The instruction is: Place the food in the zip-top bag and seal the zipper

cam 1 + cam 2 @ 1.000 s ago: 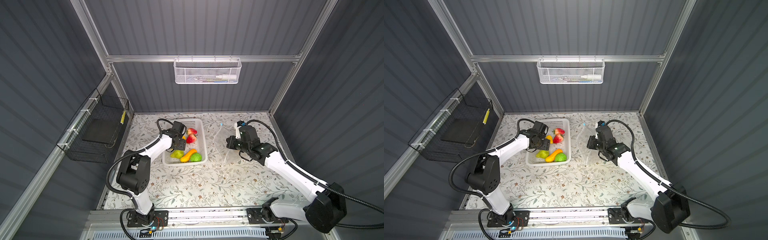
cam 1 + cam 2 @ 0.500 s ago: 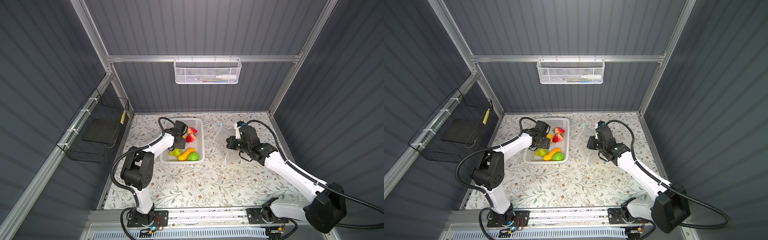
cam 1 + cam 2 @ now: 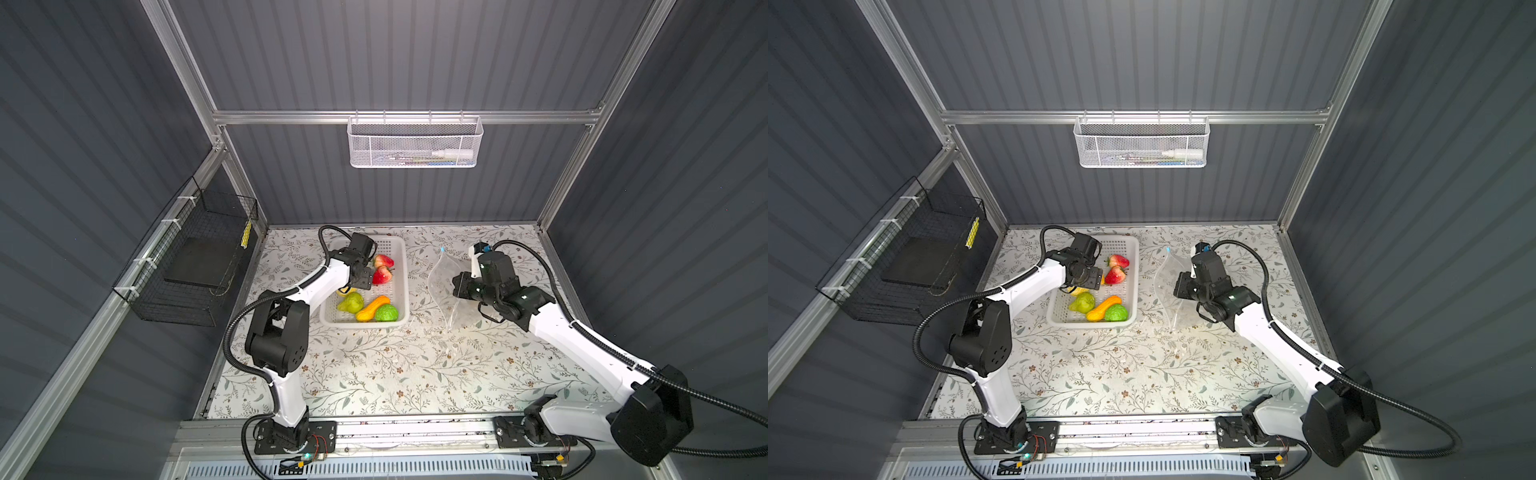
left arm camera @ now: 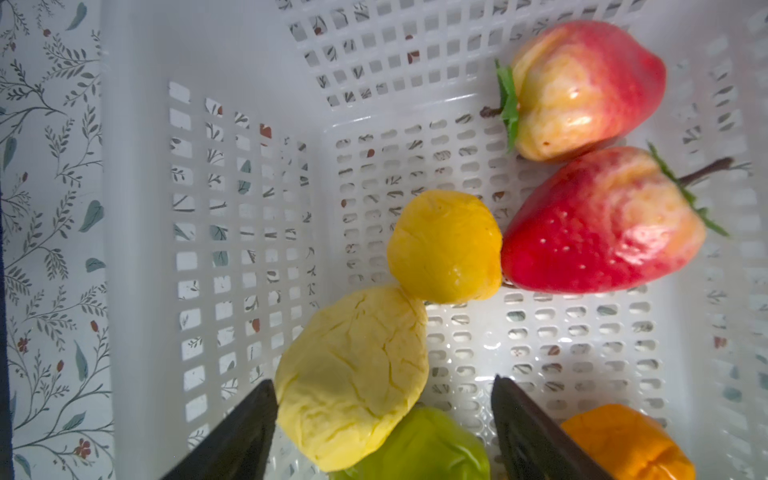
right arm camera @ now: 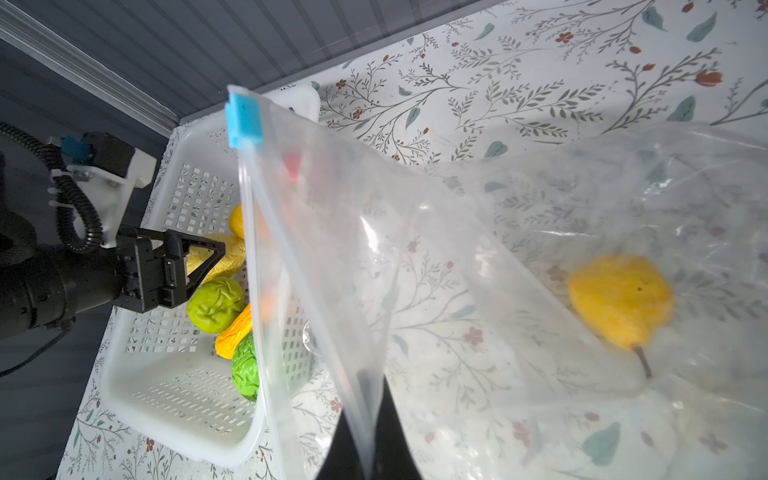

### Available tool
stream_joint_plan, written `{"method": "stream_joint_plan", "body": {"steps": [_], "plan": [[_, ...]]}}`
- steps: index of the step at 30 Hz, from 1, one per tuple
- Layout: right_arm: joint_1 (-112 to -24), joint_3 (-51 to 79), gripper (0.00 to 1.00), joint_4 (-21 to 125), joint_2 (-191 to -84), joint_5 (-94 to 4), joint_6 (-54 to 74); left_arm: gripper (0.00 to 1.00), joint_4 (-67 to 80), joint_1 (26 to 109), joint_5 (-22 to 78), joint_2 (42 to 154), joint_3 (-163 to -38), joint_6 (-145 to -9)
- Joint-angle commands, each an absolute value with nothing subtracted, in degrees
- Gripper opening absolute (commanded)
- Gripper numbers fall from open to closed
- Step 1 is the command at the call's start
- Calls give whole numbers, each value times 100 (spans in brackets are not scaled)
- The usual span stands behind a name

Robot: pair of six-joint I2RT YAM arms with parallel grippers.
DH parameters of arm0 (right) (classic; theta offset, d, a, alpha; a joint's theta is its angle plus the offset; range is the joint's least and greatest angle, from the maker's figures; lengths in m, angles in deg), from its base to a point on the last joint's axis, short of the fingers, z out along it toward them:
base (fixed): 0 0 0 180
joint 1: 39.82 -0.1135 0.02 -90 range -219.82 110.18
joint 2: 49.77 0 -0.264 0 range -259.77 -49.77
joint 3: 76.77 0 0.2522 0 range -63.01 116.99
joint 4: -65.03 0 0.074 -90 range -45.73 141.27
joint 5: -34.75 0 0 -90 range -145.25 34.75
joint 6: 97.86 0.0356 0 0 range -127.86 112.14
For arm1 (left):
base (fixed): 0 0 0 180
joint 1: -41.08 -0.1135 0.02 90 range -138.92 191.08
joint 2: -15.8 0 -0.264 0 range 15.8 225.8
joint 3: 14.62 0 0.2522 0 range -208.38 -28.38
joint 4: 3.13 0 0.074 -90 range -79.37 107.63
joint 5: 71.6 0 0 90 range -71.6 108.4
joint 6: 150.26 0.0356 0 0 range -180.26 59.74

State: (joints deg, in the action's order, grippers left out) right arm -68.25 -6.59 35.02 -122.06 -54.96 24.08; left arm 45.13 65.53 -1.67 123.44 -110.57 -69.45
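We're mid-loading. Left claw (image 4: pixel 382 384), wide open and empty, straddles the pale lemon (image 4: pixel 353 374) in the basket (image 3: pixel 404 286), centre-left in both top views. Right claw (image 5: pixel 365 419) pinches the bag (image 3: pixel 441 286) centre-right; probably one pear (image 5: pixel 619 299) inside. Next we close, lift, carry over.

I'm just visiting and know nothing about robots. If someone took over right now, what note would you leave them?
Left gripper: open, down in the basket at a pale lemon, nothing held.
Right gripper: shut on the bag, holding its mouth up and open.
Done: one yellow fruit lies in the bag.
Left: move the basket's seven pieces over, then pull the blue slider along to seal.
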Motion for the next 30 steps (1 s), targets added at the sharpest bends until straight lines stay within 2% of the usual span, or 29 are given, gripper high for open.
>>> {"method": "stream_joint_plan", "body": {"steps": [1,7,14,30], "plan": [[-6806,-703,0,3543,-12202,-5508,2363,83,4681,6468,-399,12559,-11175,-6794],[-6806,-744,0,3509,-12132,-5560,2359,83,4750,6428,-390,12772,-11238,-6764],[-6805,-773,0,3514,-12114,-5563,2376,82,4634,6429,146,12827,-11084,-6906],[-6801,-760,0,3513,-12087,-5574,2362,85,4697,6420,351,13097,-11083,-7015]]}}
